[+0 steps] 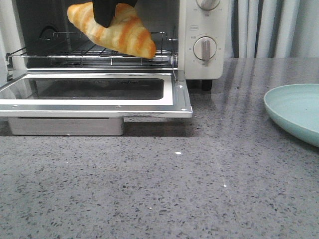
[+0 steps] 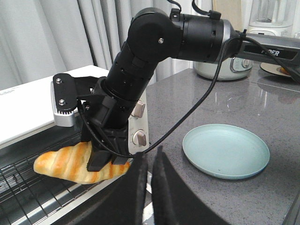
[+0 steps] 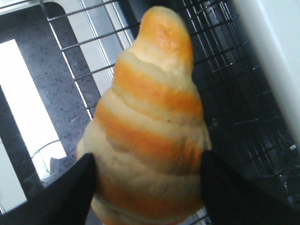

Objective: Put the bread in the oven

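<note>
Starting left: oven (image 1: 199, 69) door is flat open and the wire rack (image 1: 60, 52) is bare. The bread (image 1: 115, 31) hangs just above the rack, pinched mid-body by the right claw (image 1: 110, 14). The left claw (image 2: 149, 165) idles nearby, fingers nearly together on nothing. Teal plate (image 1: 295, 112) sits right on the counter (image 1: 164, 184). Risk: let go this high and tilted, and it could roll off the rack's front edge onto the door.

The glossy orange-and-cream striped bread (image 1: 115, 31), tilted with one tapered end lower, hung just above the wire rack (image 1: 89, 52) of the white oven (image 1: 199, 30), whose glass door (image 1: 94, 94) lay fully open at the worktop's rear left.
</note>
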